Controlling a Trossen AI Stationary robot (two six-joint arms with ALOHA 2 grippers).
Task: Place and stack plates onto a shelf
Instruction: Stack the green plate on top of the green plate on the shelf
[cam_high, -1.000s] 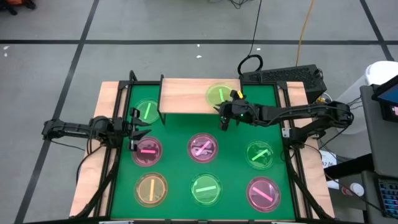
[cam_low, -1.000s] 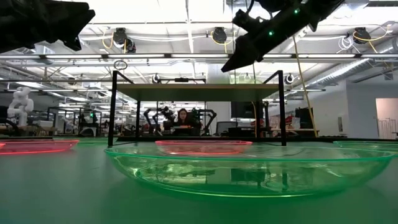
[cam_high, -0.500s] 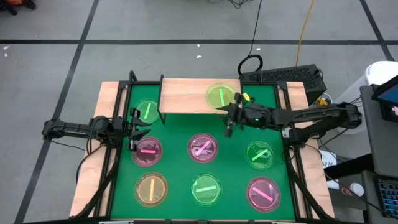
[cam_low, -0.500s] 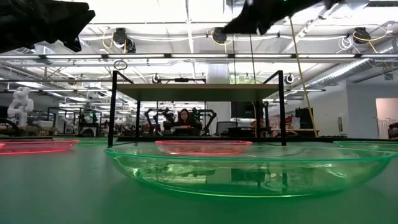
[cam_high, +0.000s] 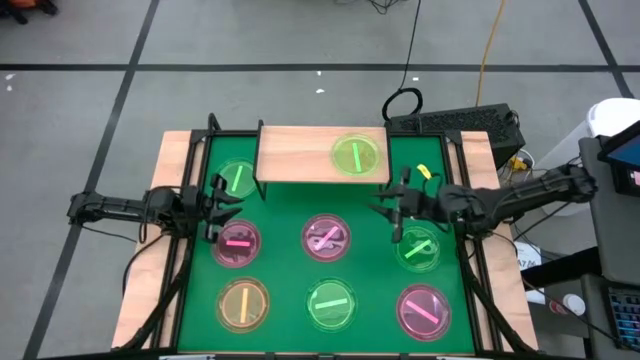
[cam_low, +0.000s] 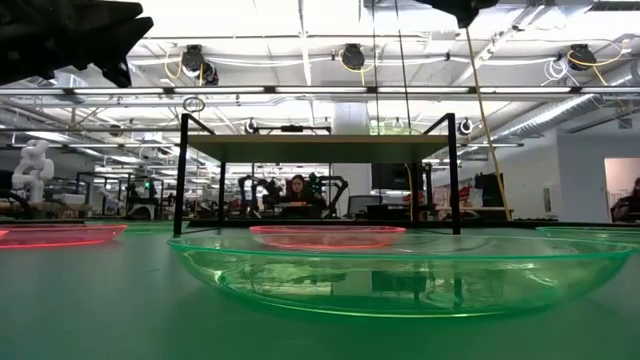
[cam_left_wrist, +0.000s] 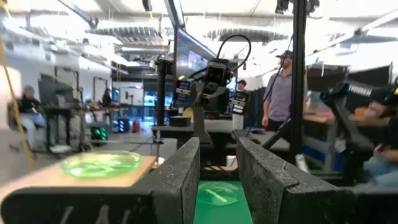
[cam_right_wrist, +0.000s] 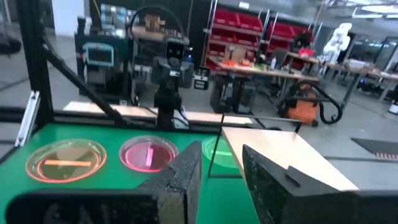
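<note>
Right gripper (cam_high: 396, 210), claw released and empty, now pulled back from shelf (cam_high: 300, 153); green plate (cam_high: 357, 156) delivered there.

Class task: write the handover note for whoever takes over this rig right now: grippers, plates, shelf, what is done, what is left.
Left gripper: open, empty, above the pink plate at the mat's left.
Right gripper: open, empty, above the mat beside the green plate on the right.
Done: one green plate lies on the shelf.
Left: seven plates lie on the mat, one of them beside the shelf's left end.
</note>
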